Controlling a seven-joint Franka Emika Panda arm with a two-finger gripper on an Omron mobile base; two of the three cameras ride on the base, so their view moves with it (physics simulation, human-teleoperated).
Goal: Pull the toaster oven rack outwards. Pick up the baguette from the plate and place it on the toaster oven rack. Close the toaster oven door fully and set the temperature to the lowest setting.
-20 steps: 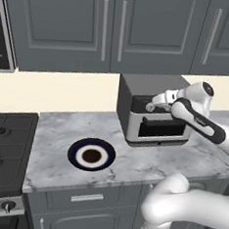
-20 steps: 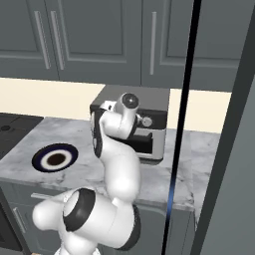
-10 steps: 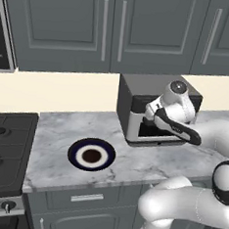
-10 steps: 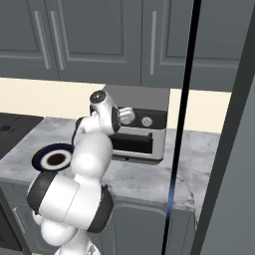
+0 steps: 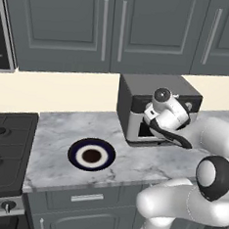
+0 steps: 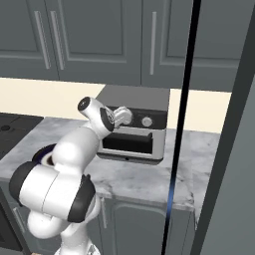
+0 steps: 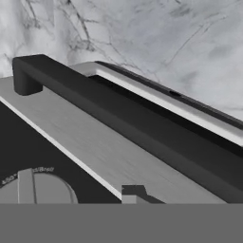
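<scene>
**White arm, dark joints**

The arm [image 5: 192, 202] is built of fat, rounded, glossy white segments that read almost like inflated tubes. Where segments meet, dark grey to black bands ring the joints, and a round black cap with a pale grey centre closes one elbow [image 5: 213, 177]. The wrist end [image 5: 167, 111] carries a small round dark-and-grey disc and a black cable or strip curving beneath it. From the right base view, the same white shells [image 6: 55, 191] show broad black collars.

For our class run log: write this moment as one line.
pincer: open, at toaster oven knobs | toaster oven door: shut | plate: bare
</scene>
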